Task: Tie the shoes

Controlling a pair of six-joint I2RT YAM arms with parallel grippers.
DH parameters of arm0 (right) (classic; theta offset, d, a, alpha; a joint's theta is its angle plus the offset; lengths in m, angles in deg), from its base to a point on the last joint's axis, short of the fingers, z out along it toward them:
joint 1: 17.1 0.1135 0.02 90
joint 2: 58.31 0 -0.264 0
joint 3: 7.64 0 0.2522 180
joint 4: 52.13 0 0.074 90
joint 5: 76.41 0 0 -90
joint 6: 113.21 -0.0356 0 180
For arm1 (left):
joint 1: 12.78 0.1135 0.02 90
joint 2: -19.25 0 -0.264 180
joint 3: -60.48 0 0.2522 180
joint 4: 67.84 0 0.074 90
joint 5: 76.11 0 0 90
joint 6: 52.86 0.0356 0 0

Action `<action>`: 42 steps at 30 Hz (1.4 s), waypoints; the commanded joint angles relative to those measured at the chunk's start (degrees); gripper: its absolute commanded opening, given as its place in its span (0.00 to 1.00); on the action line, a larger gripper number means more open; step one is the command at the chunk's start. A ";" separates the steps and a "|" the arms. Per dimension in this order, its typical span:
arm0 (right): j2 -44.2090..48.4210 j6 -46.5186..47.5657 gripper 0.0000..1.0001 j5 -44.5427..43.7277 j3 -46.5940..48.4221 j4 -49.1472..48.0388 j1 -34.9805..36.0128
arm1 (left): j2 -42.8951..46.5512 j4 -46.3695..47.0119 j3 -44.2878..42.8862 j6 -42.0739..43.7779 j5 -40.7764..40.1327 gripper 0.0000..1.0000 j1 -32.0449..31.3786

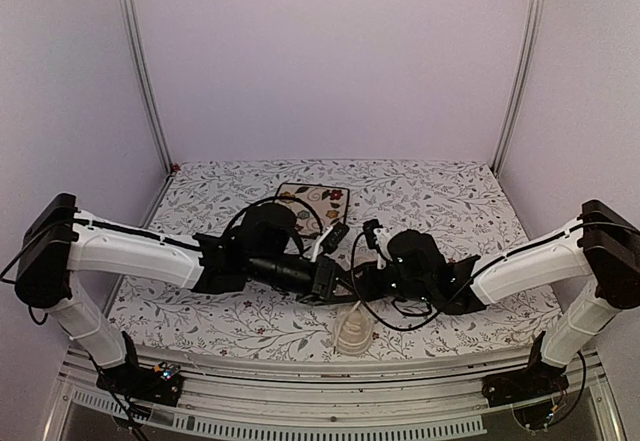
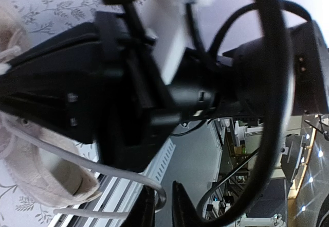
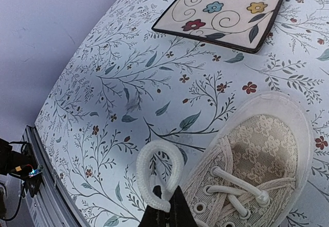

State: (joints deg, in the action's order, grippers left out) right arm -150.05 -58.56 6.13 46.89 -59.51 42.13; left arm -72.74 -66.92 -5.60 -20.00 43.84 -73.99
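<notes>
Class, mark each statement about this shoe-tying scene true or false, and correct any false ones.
1. The right hand is shut on a loop of lace. True.
2. The sneaker stands on the plate. False: it sits on the leafy tablecloth, apart from the plate.
3. The plate is round and plain white. False: it is square with a dark rim and a flower pattern.
4. The sneaker is cream with matching cream laces. True.
</notes>
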 commanded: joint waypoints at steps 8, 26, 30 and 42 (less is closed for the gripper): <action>-0.89 -0.84 0.02 4.62 1.02 -1.70 -2.14 | -4.16 -2.06 -2.15 1.82 -0.06 0.33 -2.32; 0.44 0.01 0.02 9.16 -1.54 -6.35 -2.83 | 1.70 -15.85 1.61 16.58 -12.17 0.60 2.09; 0.78 0.50 0.02 9.65 -2.36 -7.30 -2.82 | 2.28 -17.81 1.47 18.48 -12.09 0.63 4.65; 0.52 0.63 0.02 9.62 -2.69 -8.53 -2.82 | -0.43 -15.62 8.33 12.53 -15.28 0.63 6.37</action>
State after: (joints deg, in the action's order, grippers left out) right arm -150.62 -58.32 15.64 44.71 -65.78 39.72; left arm -71.97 -81.45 -0.03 -4.81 33.59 -67.65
